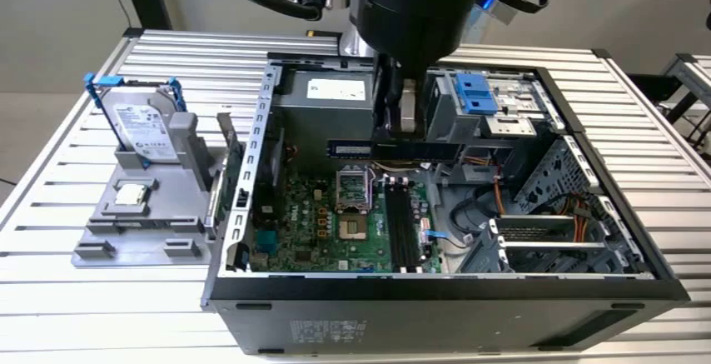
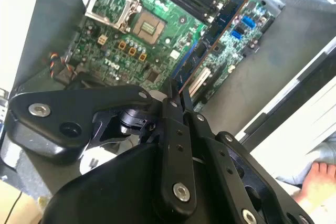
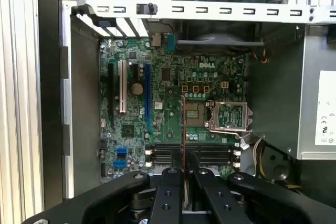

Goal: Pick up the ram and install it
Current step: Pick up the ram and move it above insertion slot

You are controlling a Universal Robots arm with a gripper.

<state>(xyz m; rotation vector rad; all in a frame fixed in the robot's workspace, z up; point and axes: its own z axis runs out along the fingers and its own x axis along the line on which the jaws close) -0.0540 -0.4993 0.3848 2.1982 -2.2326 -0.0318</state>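
The ram (image 1: 391, 149) is a thin dark bluish stick hanging level above the open computer case. My gripper (image 1: 391, 141) is shut on it from above. In the second wrist view the ram (image 2: 218, 30) reaches out from between the fingertips of my gripper (image 2: 177, 95), over the green motherboard (image 2: 157, 40). The first wrist view has the ram (image 3: 184, 129) edge-on as a thin line above my gripper (image 3: 185, 167). It runs across the black memory slots (image 3: 210, 153). Those slots (image 1: 402, 226) lie below and in front of the ram, apart from it.
The case's metal walls (image 1: 261, 131) ring the motherboard. A grey power supply (image 1: 333, 89) and a blue-fronted drive cage (image 1: 472, 93) stand at the back. On the exterior view's left, a grey holder (image 1: 133, 231) carries a silver hard drive (image 1: 142, 127) and a small square chip (image 1: 133, 195).
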